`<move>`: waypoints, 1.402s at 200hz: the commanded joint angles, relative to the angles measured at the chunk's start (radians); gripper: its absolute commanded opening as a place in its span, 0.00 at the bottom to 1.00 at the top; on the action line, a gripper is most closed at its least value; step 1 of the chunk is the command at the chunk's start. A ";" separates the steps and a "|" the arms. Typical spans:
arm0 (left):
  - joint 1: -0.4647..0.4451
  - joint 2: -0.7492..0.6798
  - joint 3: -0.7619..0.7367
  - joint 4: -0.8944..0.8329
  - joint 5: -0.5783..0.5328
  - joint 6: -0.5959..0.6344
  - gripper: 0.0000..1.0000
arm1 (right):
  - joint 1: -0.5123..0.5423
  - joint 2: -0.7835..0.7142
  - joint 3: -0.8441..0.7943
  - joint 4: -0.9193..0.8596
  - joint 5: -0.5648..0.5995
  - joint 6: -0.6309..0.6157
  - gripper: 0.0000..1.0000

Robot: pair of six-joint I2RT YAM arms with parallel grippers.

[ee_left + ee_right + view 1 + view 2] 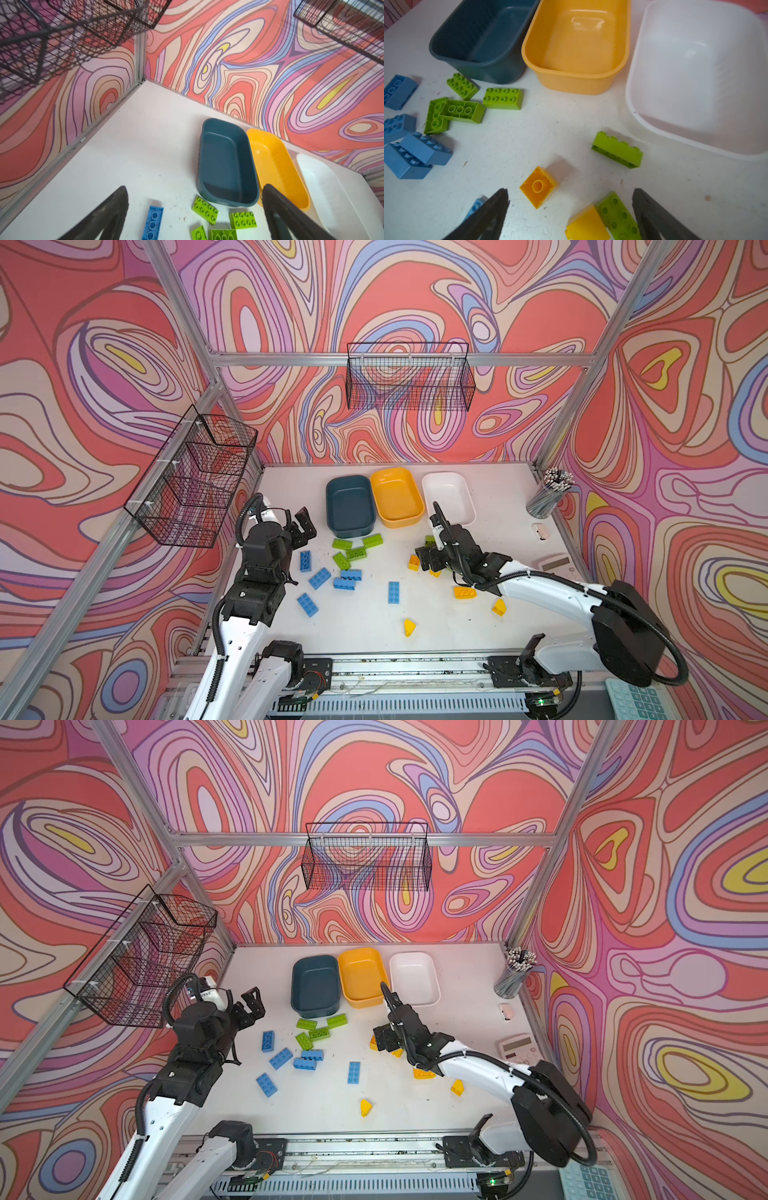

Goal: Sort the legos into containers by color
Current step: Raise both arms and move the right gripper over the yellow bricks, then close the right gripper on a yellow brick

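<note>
While right gripper [570, 194] gapes, green lego [617, 216] crowds yellow lego [586, 225], prob. touching.

Back-left corner of table [291, 493] bare: open approach beside teal tub [351, 506]. Teal tub touches yellow tub [397, 497]; white tub [449, 497] just beside, only a slit between. The green bricks [353, 549] crowd the teal tub's near wall, blue bricks [332, 576] just in front of them. Centre lane to yellow tub's near wall not clear. The wire basket [195, 481] overhangs left edge; pen cup [544, 499] occupies back-right corner.

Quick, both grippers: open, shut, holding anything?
Left gripper: open, holding nothing.
Right gripper: open, holding nothing.
</note>
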State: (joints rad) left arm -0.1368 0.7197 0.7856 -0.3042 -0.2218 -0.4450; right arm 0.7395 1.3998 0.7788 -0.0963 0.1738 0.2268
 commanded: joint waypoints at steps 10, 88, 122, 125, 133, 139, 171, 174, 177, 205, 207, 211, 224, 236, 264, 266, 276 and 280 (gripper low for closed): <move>-0.001 -0.038 0.024 -0.027 0.084 -0.009 1.00 | 0.030 0.051 0.035 -0.042 -0.019 0.079 0.98; -0.044 -0.076 0.021 -0.027 0.085 -0.004 1.00 | 0.066 0.245 0.101 0.002 -0.057 0.199 0.83; -0.051 -0.078 0.015 -0.020 0.096 -0.011 1.00 | 0.078 0.291 0.106 0.013 -0.061 0.216 0.77; -0.052 -0.078 0.015 -0.019 0.097 -0.010 1.00 | 0.079 0.294 0.108 0.013 -0.067 0.216 0.77; -0.052 -0.078 0.014 -0.018 0.099 -0.011 1.00 | 0.081 0.306 0.114 0.013 -0.079 0.217 0.76; -0.053 -0.078 0.014 -0.018 0.099 -0.011 1.00 | 0.086 0.312 0.118 0.015 -0.082 0.217 0.76; -0.055 -0.080 0.013 -0.018 0.098 -0.012 1.00 | 0.099 0.336 0.136 0.021 -0.074 0.213 0.74; -0.054 -0.080 0.014 -0.017 0.098 -0.011 1.00 | 0.099 0.338 0.138 0.019 -0.071 0.212 0.74; -0.054 -0.081 0.014 -0.017 0.098 -0.012 1.00 | 0.099 0.341 0.144 0.016 -0.068 0.211 0.73; -0.055 -0.083 0.012 -0.018 0.098 -0.011 1.00 | 0.100 0.395 0.195 -0.014 -0.060 0.194 0.68; -0.054 -0.083 0.012 -0.018 0.098 -0.010 1.00 | 0.101 0.400 0.199 -0.017 -0.059 0.193 0.68; -0.055 -0.084 0.012 -0.018 0.098 -0.010 1.00 | 0.103 0.408 0.209 -0.024 -0.057 0.188 0.67; -0.057 -0.089 0.012 -0.018 0.094 -0.008 1.00 | 0.107 0.425 0.231 -0.043 -0.042 0.182 0.65; -0.056 -0.091 0.011 -0.021 0.088 -0.006 1.00 | 0.112 0.432 0.241 -0.054 -0.024 0.180 0.64; -0.058 -0.095 0.012 -0.020 0.086 -0.006 1.00 | 0.131 0.436 0.252 -0.090 0.016 0.169 0.57; -0.059 -0.095 0.013 -0.021 0.088 -0.006 1.00 | 0.133 0.436 0.252 -0.093 0.019 0.169 0.56; -0.061 -0.095 0.012 -0.021 0.086 -0.006 1.00 | 0.140 0.435 0.251 -0.101 0.028 0.169 0.53; -0.062 -0.095 0.011 -0.021 0.085 -0.006 1.00 | 0.141 0.433 0.249 -0.102 0.033 0.169 0.52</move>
State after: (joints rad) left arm -0.1913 0.6342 0.7856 -0.3176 -0.1310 -0.4488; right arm 0.8623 1.8256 1.0134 -0.1535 0.1539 0.4042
